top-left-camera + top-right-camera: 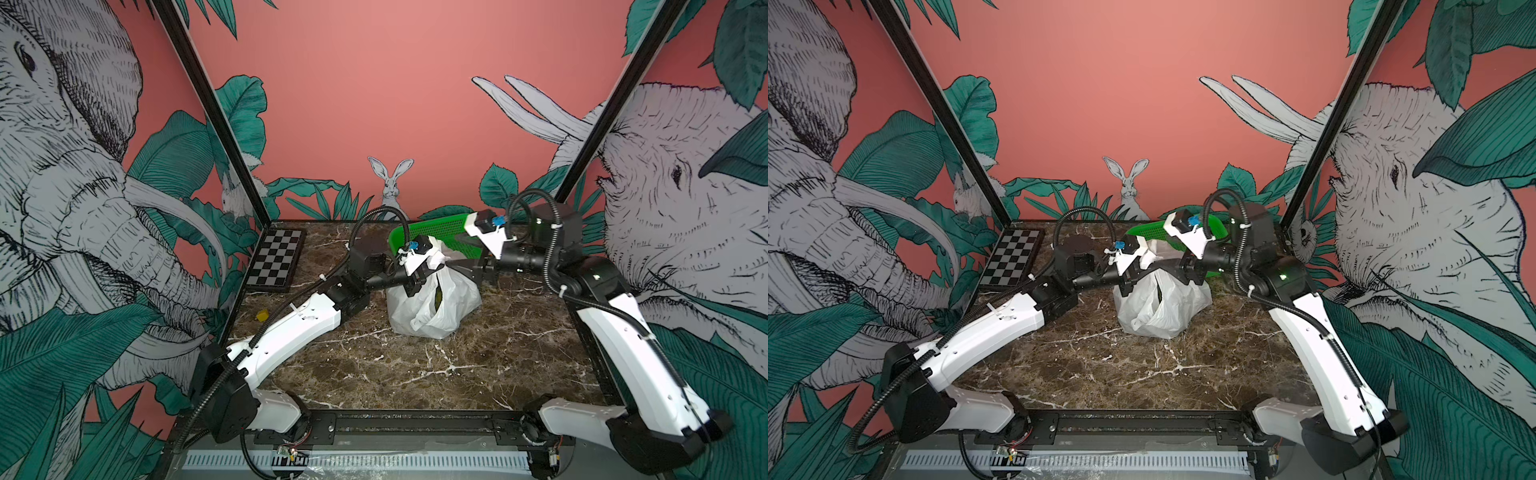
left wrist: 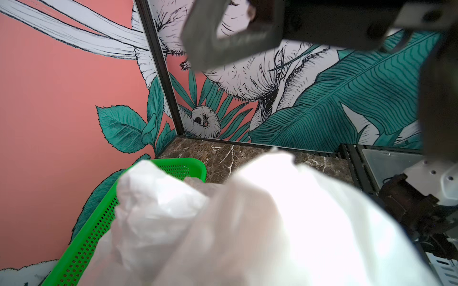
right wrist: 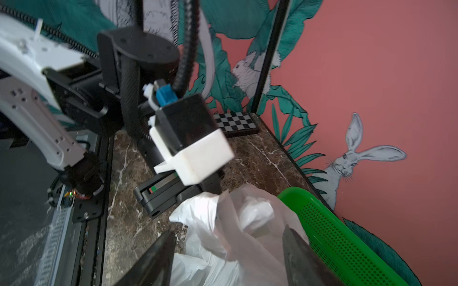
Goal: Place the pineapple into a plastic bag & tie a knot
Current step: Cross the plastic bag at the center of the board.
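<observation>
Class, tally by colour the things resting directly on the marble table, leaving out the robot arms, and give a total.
White: 1, the plastic bag
Green: 1, the basket
Black-and-white: 1, the checkerboard
Yellow: 1, the small block
Total: 4

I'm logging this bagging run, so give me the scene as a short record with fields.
bag: large white crinkly plastic bag standing mid-table on the brown marble tabletop
bag mouth: gaping at front, no knot seen
left gripper: jaws shut, apparently pinching the bag's top
right gripper: jaws open, astride bag plastic
behind bag: green perforated plastic basket
far left corner: black-and-white checkerboard
</observation>
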Available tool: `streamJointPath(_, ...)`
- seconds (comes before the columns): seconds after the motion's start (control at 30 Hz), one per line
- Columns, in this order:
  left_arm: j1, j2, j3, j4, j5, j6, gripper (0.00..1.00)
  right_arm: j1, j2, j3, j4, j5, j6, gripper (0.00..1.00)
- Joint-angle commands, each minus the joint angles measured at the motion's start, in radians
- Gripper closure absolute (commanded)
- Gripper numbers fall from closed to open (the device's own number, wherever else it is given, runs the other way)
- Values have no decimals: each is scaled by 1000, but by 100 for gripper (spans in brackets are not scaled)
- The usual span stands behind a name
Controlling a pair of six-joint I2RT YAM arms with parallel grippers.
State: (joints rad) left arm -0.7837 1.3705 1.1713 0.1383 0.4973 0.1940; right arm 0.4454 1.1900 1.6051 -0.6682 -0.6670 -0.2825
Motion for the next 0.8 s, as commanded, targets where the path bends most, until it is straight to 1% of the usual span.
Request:
streamJointPath(0.0,-3,-29,-17,80,14,40,100,-10,-44,23,-28,163,361,34)
streamJointPath(0.03,-4,-28,-19,85,17,41,100,-11,-31,30,-45,208,484,37)
streamJointPath(0.07,-4,-27,-21,95,27,47,100,-11,-4,53,-85,196,560,41)
streamJointPath(0.13,-3,-27,-24,98,33,53,100,-6,54,113,-180,183,670,42)
streamJointPath(0.2,-3,-29,-26,97,42,60,100,6,102,157,-246,164,721,40)
streamJointPath(0.27,-4,-26,-24,92,47,66,100,17,130,172,-247,129,759,38)
streamJointPath(0.33,-4,-21,-17,79,53,71,100,32,154,188,-235,98,782,36)
streamJointPath(0.43,-4,-16,-15,78,62,71,100,64,197,224,-226,88,793,35)
streamJointPath(0.57,-4,-10,-6,66,74,77,100,89,255,274,-251,111,787,37)
streamJointPath(0.63,-3,-8,0,57,75,79,100,95,273,290,-267,115,780,41)
streamJointPath(0.7,-4,-9,0,56,72,79,100,101,283,291,-278,115,768,48)
streamJointPath(0.77,-5,-10,1,50,71,78,100,102,290,289,-285,109,760,61)
